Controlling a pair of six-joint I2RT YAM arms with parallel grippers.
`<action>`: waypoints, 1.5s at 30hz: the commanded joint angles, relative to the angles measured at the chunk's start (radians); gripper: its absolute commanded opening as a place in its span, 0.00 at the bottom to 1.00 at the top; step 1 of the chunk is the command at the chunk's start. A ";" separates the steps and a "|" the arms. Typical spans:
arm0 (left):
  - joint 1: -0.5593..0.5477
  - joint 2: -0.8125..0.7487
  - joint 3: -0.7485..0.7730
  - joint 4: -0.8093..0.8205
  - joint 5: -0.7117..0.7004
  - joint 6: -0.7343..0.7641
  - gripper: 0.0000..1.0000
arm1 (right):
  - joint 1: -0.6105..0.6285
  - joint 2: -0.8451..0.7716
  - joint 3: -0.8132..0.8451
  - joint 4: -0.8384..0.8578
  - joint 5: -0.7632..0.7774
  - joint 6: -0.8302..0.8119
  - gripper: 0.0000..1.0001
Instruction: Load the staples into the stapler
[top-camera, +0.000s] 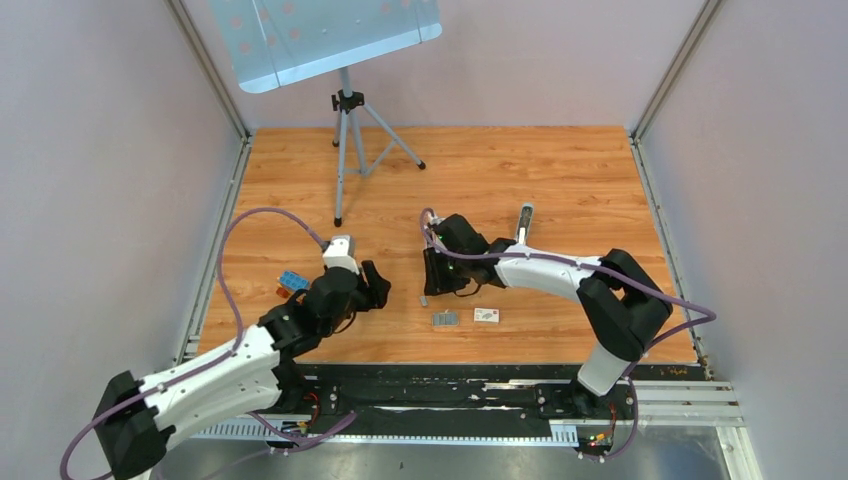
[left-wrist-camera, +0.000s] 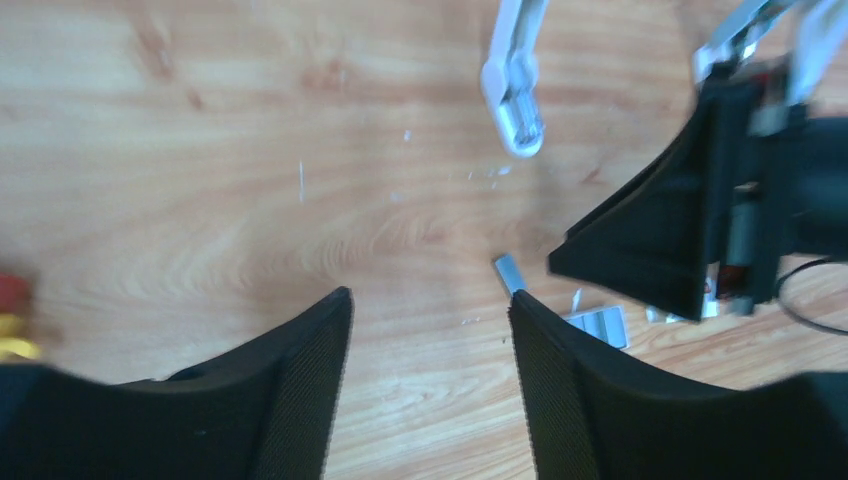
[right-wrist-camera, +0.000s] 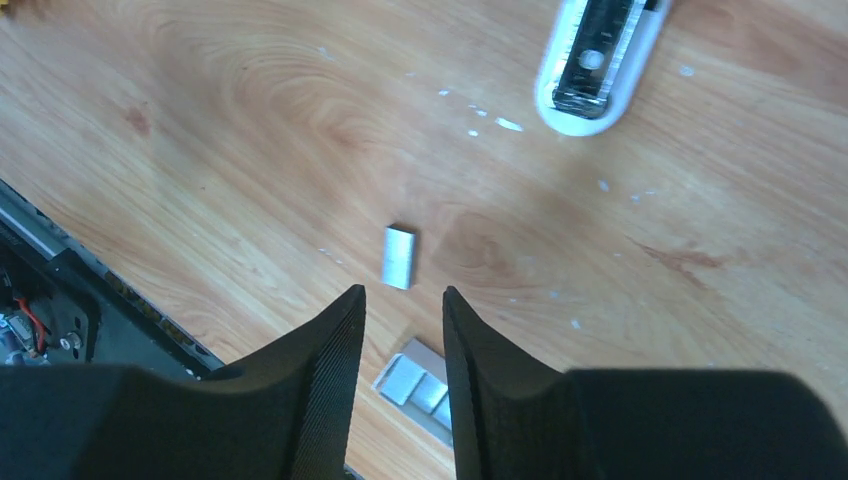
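Right wrist — right gripper (right-wrist-camera: 402, 298) ajar, empty

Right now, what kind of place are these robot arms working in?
Probably a robot testing booth in a lab: a wooden table boxed in by plain walls, the left arm and right arm bolted to a rail at its near edge, and a tripod holding a flat panel.

grey ridged staples (right-wrist-camera: 410, 383), a white stapler (right-wrist-camera: 597, 62) with a seemingly black core, and an orange-brown wood-grain table (right-wrist-camera: 200, 130).
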 joint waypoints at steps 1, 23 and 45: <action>0.010 -0.138 0.121 -0.210 -0.088 0.126 0.67 | 0.081 0.022 0.080 -0.138 0.156 -0.011 0.40; 0.010 -0.462 0.337 -0.520 -0.123 0.343 1.00 | 0.218 0.229 0.315 -0.315 0.341 -0.046 0.40; 0.010 -0.560 0.322 -0.540 -0.169 0.347 1.00 | 0.239 0.265 0.331 -0.357 0.382 -0.046 0.25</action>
